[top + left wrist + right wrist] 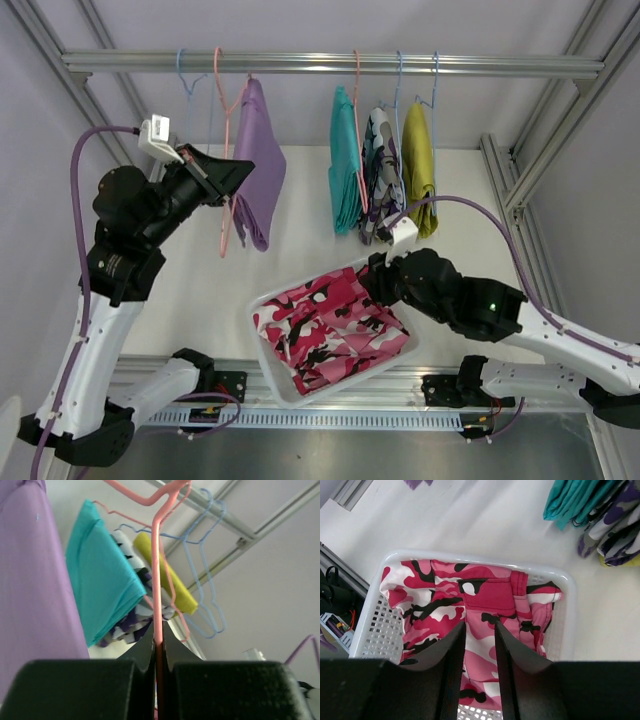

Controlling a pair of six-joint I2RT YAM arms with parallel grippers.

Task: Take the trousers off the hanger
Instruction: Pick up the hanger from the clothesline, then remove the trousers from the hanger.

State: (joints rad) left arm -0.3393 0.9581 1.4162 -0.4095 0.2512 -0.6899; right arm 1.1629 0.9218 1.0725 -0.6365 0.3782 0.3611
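My left gripper (232,180) (159,647) is shut on the thin wire of a pink hanger (224,232) (156,580), held up near the rail. Lilac trousers (260,160) (30,580) hang right beside that hanger. Farther right hang teal (345,170) (100,580), purple-black-white camouflage (380,170) (131,625) and mustard (418,160) (161,570) pairs. A red-and-white patterned pair (330,325) (485,595) lies in a white basket (262,340) (470,559). My right gripper (385,270) (480,630) hovers over it, open, with a gap between its fingers and nothing in it.
A metal rail (330,63) crosses the back and carries the hangers, including an empty blue hanger (188,80) at the left and blue wire hangers (202,570) by the mustard pair. Aluminium frame posts (545,150) stand at the right. The basket sits at the table's near edge.
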